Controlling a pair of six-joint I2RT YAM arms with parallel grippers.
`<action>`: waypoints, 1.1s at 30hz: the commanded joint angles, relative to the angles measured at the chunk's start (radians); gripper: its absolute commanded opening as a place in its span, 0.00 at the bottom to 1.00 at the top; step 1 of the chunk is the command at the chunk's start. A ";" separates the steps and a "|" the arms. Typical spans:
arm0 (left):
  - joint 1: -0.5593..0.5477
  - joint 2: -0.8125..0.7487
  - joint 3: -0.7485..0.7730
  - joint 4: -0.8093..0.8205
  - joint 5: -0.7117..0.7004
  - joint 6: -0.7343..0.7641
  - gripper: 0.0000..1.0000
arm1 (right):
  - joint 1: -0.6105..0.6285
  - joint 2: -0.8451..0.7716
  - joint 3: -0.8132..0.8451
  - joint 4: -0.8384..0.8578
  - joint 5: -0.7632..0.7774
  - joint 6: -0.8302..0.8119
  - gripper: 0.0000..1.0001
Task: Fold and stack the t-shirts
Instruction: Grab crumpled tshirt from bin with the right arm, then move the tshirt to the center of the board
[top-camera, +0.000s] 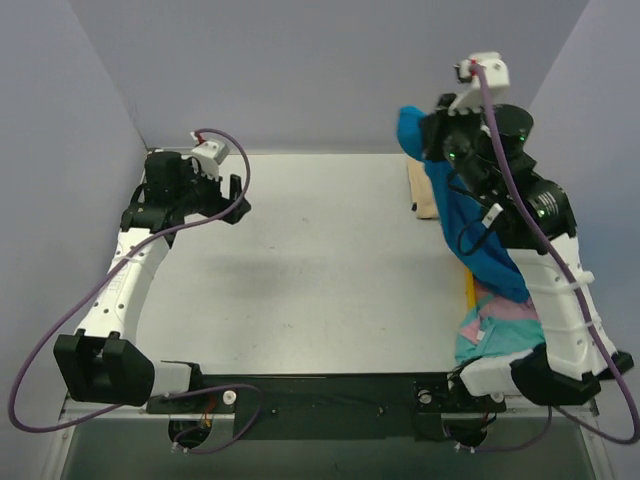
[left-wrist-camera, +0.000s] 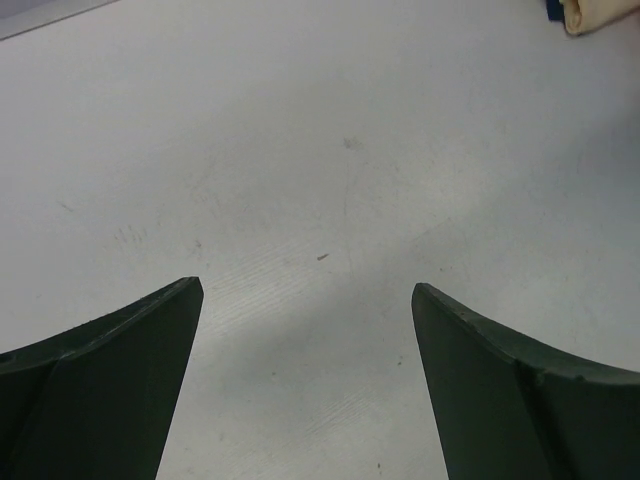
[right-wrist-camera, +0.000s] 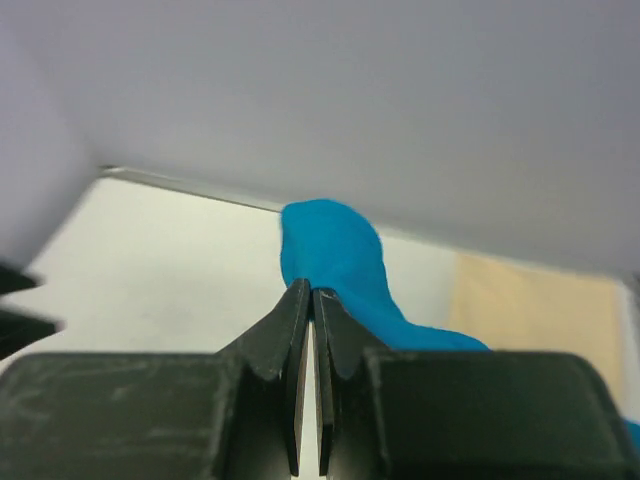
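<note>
My right gripper is raised high at the back right and shut on the bright blue t-shirt, which hangs down from it toward the pile. In the right wrist view the shut gripper pinches the blue cloth. A beige t-shirt lies folded flat on the table behind it, seen also in the right wrist view. Pink and teal t-shirts lie crumpled at the front right. My left gripper is open and empty at the back left, above bare table.
A yellow tray edge shows beside the pile at the right. Grey walls close in the back and both sides. A corner of beige cloth shows at the top right of the left wrist view.
</note>
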 joint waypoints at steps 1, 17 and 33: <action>0.086 -0.049 0.081 0.078 -0.067 -0.151 0.97 | 0.321 0.182 0.442 0.039 -0.312 -0.206 0.00; 0.154 -0.087 0.143 0.092 -0.494 0.095 0.97 | 0.162 0.219 0.189 0.306 -0.418 0.185 0.00; 0.063 -0.086 -0.212 -0.222 0.059 0.445 0.76 | -0.148 0.464 -0.248 0.162 -0.280 0.187 0.00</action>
